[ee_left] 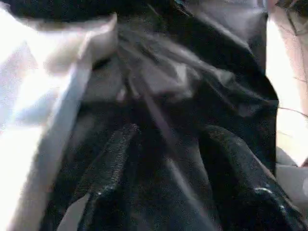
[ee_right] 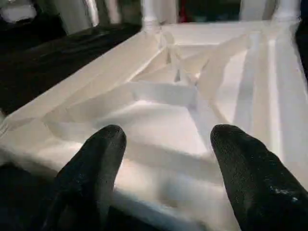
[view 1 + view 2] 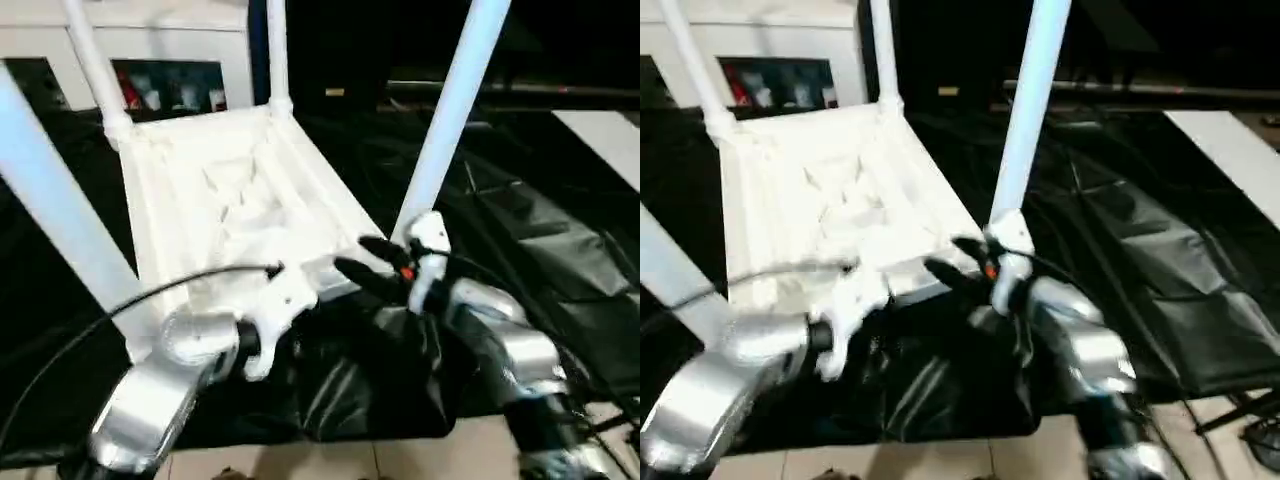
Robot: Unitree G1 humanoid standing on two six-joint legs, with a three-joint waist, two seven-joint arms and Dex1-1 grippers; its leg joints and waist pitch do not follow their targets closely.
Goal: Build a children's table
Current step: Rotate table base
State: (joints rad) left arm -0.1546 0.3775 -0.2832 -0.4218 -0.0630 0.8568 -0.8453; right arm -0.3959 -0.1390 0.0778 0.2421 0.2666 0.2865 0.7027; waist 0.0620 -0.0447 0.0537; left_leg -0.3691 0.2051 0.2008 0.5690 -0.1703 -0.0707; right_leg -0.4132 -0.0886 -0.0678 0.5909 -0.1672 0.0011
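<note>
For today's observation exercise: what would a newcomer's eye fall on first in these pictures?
The white tabletop lies upside down on the black cloth, ribs up, with four white legs rising from its corners. In front, the right pincer hovers open at its near edge, beside the near right leg.

Tabletop upside down on black cloth, four legs upright (ribs showing).
</note>
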